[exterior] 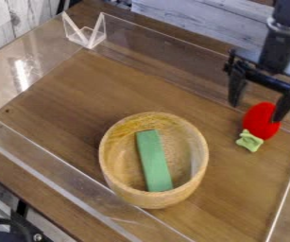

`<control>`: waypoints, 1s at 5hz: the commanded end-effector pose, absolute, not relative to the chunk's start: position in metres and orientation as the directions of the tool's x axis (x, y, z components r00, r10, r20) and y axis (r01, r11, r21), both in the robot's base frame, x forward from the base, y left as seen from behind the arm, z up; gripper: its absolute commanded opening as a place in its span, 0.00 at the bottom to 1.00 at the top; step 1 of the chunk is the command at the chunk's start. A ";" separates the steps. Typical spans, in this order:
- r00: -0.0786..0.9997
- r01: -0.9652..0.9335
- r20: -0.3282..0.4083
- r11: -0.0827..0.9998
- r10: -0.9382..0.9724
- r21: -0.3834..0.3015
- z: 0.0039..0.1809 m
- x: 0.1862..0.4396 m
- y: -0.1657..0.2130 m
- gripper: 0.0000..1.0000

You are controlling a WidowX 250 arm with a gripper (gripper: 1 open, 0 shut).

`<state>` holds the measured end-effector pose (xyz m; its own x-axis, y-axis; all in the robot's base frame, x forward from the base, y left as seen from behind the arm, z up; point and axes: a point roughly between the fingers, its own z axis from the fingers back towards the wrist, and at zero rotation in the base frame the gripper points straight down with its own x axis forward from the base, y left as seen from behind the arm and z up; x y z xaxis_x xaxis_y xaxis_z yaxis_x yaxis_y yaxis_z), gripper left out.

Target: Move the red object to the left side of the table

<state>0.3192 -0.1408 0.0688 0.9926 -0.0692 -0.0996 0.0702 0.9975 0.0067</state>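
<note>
The red object (261, 121), a small strawberry-like toy with a light green leafy end, lies near the right edge of the brown wood-grain table (96, 95). My gripper (258, 102) hangs pointing down just above and behind it, open, with one finger on each side of the toy's upper part. Nothing is held between the fingers. The left finger (235, 93) stands left of the toy and the right one partly covers its right side.
A round light wooden bowl (154, 159) with a green rectangular block (152, 160) in it sits at the front middle. Clear acrylic walls (81, 31) run around the tabletop, and one stands close to the toy's right.
</note>
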 end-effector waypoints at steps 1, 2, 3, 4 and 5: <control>0.995 0.100 -0.002 0.995 -0.100 0.004 0.076 0.326 -0.158 1.00; 0.987 0.156 0.035 0.986 -0.158 0.055 0.083 0.323 -0.146 1.00; 0.974 0.201 0.084 0.973 -0.210 0.111 0.101 0.317 -0.140 1.00; 0.958 0.238 0.128 0.960 -0.258 0.150 0.115 0.320 -0.133 1.00; 0.946 0.261 0.153 0.951 -0.287 0.165 0.115 0.322 -0.128 1.00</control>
